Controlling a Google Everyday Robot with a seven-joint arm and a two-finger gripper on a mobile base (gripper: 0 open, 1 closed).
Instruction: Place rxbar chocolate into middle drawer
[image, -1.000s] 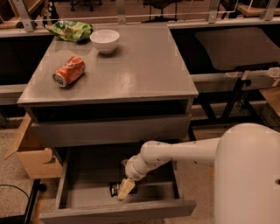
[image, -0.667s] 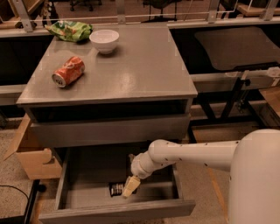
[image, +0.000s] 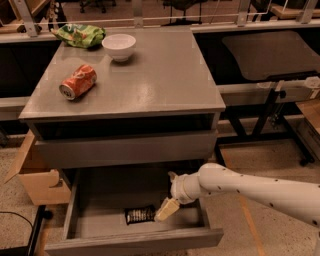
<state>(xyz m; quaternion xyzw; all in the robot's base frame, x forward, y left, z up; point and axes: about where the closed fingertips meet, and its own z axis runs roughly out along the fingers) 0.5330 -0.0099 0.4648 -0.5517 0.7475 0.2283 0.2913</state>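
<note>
My gripper (image: 166, 209) hangs low inside the wide, shallow grey metal middle drawer (image: 97, 222), which stands pulled out at the foot of the grey metal cabinet (image: 150, 85), and its jaws are fully open. The small flat rxbar chocolate (image: 139, 215), in its dark wrapper with pale lettering, lies on the drawer floor just to the left of my gripper's tip, so close that I cannot tell if they touch. Up on the cabinet top sit a crushed orange can (image: 77, 81), a white bowl (image: 119, 46) and a crumpled green bag (image: 80, 35).
</note>
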